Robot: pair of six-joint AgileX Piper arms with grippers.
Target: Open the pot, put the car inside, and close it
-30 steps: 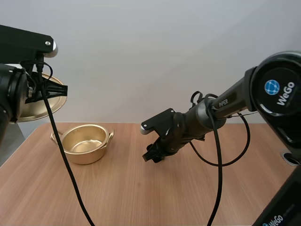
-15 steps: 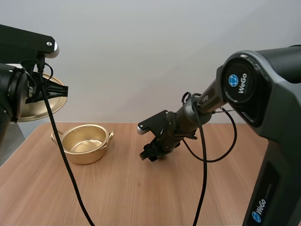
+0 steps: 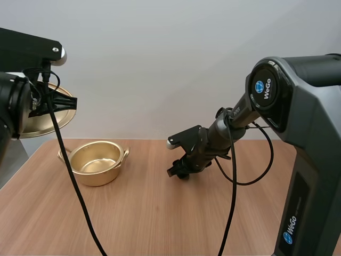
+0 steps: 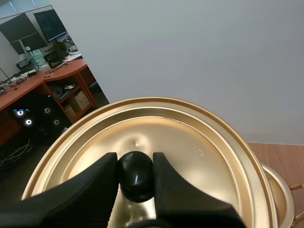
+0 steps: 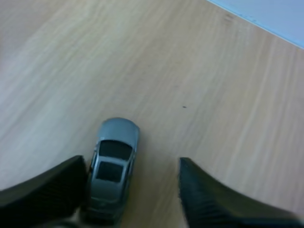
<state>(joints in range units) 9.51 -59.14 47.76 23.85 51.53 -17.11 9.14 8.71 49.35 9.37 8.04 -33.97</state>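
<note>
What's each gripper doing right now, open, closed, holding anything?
Left gripper: shut on the lid, held up off the pot.
Right gripper: open around the car, not gripping it.

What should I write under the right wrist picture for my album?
The right gripper holds its fingers open on either side of a little grey car on the wooden table.

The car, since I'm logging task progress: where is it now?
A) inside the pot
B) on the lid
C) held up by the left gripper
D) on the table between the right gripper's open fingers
D: in the right wrist view the car lies on the table between the right gripper's spread fingers, and the pot is empty.
</note>
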